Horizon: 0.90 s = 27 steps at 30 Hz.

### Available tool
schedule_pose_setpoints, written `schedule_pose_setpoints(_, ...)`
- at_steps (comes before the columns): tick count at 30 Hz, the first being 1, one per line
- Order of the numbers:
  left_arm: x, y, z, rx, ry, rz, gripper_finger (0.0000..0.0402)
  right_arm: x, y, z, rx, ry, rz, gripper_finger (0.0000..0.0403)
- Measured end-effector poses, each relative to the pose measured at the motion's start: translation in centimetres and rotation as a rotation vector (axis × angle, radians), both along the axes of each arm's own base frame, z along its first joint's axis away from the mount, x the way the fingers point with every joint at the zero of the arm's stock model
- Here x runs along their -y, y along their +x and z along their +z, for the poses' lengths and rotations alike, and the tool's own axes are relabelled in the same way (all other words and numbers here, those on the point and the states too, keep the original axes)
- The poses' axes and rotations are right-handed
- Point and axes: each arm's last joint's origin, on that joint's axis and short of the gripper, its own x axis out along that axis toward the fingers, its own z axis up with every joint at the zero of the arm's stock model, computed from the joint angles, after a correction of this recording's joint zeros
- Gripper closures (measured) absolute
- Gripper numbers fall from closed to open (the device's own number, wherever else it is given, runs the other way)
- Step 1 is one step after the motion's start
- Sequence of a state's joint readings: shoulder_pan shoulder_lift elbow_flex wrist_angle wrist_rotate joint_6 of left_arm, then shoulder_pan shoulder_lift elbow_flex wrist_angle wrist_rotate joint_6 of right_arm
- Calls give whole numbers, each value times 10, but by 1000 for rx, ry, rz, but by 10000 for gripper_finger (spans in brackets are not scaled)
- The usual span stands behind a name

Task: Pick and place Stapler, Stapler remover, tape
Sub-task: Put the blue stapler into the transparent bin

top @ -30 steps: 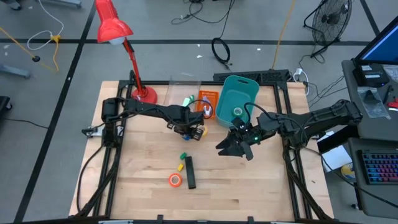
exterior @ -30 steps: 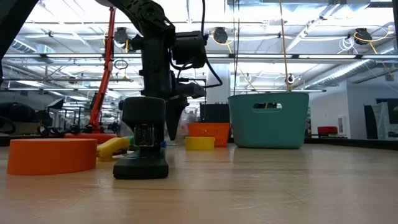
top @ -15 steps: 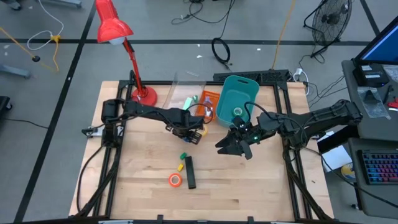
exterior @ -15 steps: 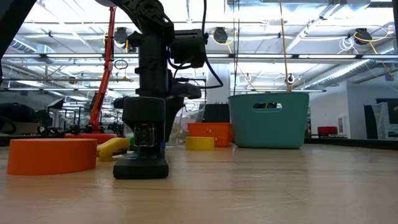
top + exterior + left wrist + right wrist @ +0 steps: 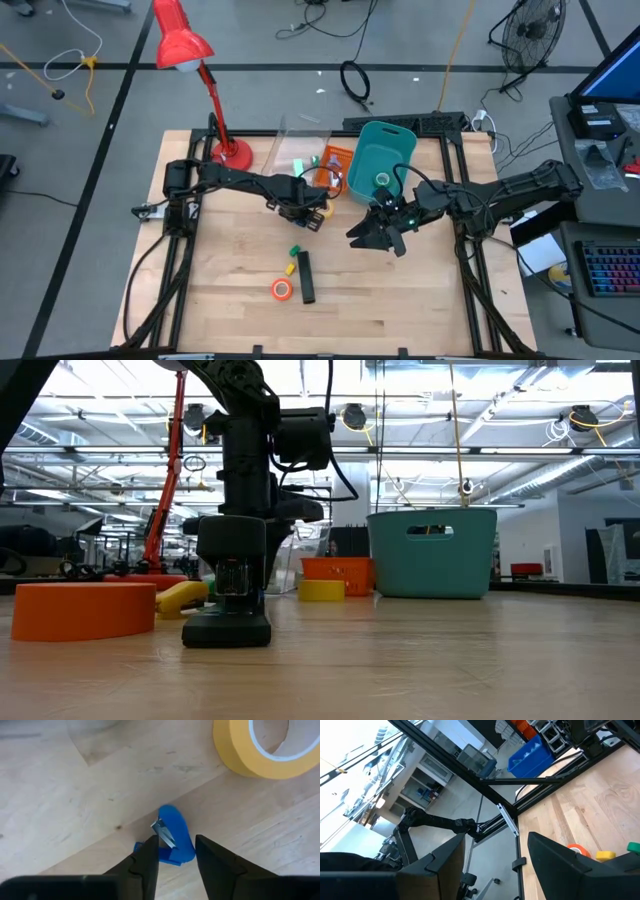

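A small blue stapler remover (image 5: 173,836) lies on the wood between the fingers of my left gripper (image 5: 176,862), which points down at mid-table (image 5: 306,211) and is closing on it. A yellow tape roll (image 5: 260,745) lies flat just beyond it. The black stapler (image 5: 307,278) and an orange tape roll (image 5: 282,290) rest flat on the table nearer the front. My right gripper (image 5: 366,236) hangs open above the table, right of centre, with nothing between its fingers (image 5: 495,870). My left gripper has the stapler remover's near end (image 5: 175,856) between its two fingers, one on each side. The fingers come from above, pointing down. The remover lies on the table.
A teal bin (image 5: 382,160) and a small orange bin (image 5: 335,163) stand at the back, with a clear box (image 5: 296,148) and a red lamp (image 5: 183,45) to their left. Small green (image 5: 294,251) and yellow (image 5: 290,268) blocks lie by the stapler.
My left gripper has stayed over the stapler remover, and its fingers have drawn closer together in the low view.
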State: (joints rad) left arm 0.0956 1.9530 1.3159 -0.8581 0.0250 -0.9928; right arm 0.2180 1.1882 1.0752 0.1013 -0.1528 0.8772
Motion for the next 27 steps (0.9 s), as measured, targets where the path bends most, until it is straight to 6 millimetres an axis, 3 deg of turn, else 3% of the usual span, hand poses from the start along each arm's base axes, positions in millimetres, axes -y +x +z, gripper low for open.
schedule_pose_setpoints(14, 0, 0, 1, 7, 2, -12, 350, 0, 0, 0, 0, -1, 0, 193)
schedule_pose_setpoints(27, 11, 1, 9, 16, 13, -35, 361, 0, 0, 0, 0, -3, 1, 193)
